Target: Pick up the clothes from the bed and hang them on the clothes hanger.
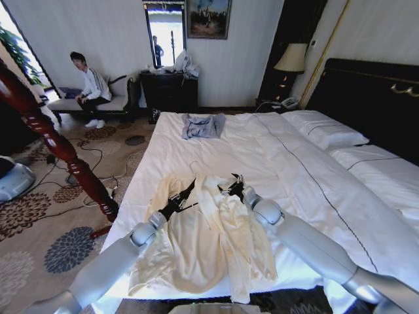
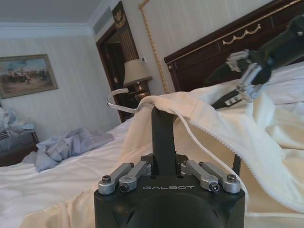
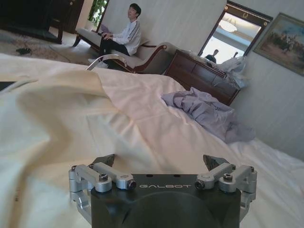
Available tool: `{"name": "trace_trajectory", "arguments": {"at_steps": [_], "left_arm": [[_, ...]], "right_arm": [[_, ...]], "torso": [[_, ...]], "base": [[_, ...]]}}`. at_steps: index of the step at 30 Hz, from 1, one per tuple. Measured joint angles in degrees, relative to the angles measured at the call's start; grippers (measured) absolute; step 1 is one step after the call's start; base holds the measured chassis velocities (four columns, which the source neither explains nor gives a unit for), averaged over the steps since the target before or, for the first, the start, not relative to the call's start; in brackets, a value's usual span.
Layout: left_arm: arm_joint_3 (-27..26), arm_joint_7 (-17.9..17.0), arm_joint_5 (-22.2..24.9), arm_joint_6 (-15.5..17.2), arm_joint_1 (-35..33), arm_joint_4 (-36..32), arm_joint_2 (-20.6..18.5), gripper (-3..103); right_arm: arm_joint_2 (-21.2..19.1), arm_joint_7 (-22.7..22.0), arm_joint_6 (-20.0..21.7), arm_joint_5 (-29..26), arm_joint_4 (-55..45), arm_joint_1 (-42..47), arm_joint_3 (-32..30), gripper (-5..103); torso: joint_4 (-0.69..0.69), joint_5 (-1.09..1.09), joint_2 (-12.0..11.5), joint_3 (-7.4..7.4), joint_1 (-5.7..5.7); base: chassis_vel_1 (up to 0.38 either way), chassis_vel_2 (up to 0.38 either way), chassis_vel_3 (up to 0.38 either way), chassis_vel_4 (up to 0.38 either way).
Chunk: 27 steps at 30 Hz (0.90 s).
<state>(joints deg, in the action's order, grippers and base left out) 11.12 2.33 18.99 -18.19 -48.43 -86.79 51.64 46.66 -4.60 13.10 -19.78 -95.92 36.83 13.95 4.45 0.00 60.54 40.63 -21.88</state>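
Clenched on the hanger [image 2: 161,124] inside the clothes [image 1: 209,239] near the bed [image 1: 294,157]'s foot edge, your left gripper [image 1: 181,198] holds while your right gripper [image 1: 234,186] sits released at the collar, so next you need to draw fabric over the hanger's shoulder.

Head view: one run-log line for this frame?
left gripper: at collar of pale cream-yellow garment, jaws shut | right gripper: at collar, jaws open | white-sheeted bed: garment flat

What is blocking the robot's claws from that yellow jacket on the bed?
Nothing visible. Both tools are already at the jacket: the left tool at its left shoulder, the right tool at the collar. The grey garment lies far up the bed.
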Motion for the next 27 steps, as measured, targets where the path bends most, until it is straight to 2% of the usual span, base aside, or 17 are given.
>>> {"name": "trace_trajectory", "arguments": {"at_steps": [2,4,8,10,14,17,20,27], "left_arm": [[0.75,0.11,-0.18,0.0,0.06,-0.02,-0.22,20],[1.22,0.12,-0.35,0.0,0.3,0.04,-0.28,20],[2.47,0.24,-0.82,-0.05,1.4,0.41,-0.17,20],[2.54,0.26,-0.82,-0.05,1.44,0.4,-0.13,20],[2.89,0.36,-1.42,-0.13,1.47,0.51,-0.11,20],[2.83,0.39,-1.96,-0.3,1.47,0.79,-0.07,20],[2.63,0.58,-2.86,-0.63,1.47,1.15,-0.05,20],[2.61,0.28,-3.87,-0.08,1.48,1.37,-0.1,20]], "right_arm": [[-0.2,0.59,0.0,1.5,0.21,-0.62,0.7,102],[-0.38,0.92,0.0,2.21,0.24,-0.86,1.04,97],[-1.09,1.78,-0.04,3.22,0.22,-1.62,2.4,79],[-1.2,1.84,-0.06,3.3,0.22,-1.69,2.65,79],[-1.88,2.16,-0.29,3.97,-0.01,-1.92,3.65,57],[-2.08,2.25,-0.34,4.11,-0.21,-2.13,4.08,52],[-2.24,2.37,-0.34,4.25,-0.19,-2.92,5.17,41],[-1.98,1.78,0.0,1.94,-0.19,-3.75,6.22,39]], "torso": [[0.0,0.0,0.0,0.0,0.0],[0.0,0.0,0.0,0.0,0.0],[0.02,0.0,0.0,0.0,0.0],[0.02,0.0,0.0,0.0,0.0],[0.01,0.0,0.0,0.0,0.0],[0.01,0.0,0.0,0.0,0.0],[0.0,0.0,0.0,0.0,0.0],[0.01,0.0,0.0,0.0,0.0]], "base": [[0.0,0.0,0.0,0.0],[0.0,0.0,0.0,0.0],[0.0,0.0,0.0,0.0],[0.0,0.0,0.0,0.0],[0.0,0.0,0.0,0.0],[0.0,0.0,0.0,0.0],[0.0,0.0,0.0,0.0],[0.0,0.0,0.0,0.0]]}}
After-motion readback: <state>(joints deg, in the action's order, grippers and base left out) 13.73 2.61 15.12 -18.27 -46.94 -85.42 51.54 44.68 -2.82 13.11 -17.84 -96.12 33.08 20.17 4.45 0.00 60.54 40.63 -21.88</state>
